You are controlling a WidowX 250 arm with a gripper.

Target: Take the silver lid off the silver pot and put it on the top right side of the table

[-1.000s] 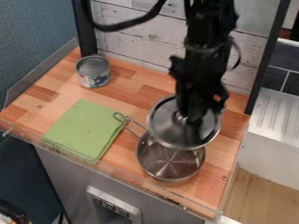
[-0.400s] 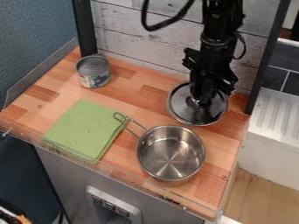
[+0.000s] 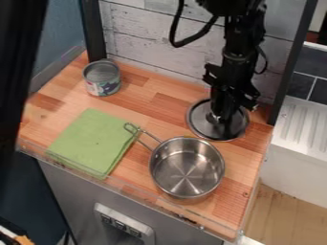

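Whitewashed plank wall [image 3: 150,40] | black posts [image 3: 94,33], desk's [image 3: 150,88] back corners | blue wall [image 3: 64,38] beyond left edge (a muted one) | wooden floor [image 3: 281,215], right

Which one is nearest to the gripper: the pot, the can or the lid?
The silver lid, right under the gripper; the pot and the can both stand farther away.

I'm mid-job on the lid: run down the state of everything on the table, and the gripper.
Lid: off the pot, level, at the table's top right; whether fully set down, cannot tell.
Pot: upright, uncovered, empty.
Cloth: folded, lying flat.
Can: upright; opened or sealed, cannot tell.
Gripper: down at the lid's middle.
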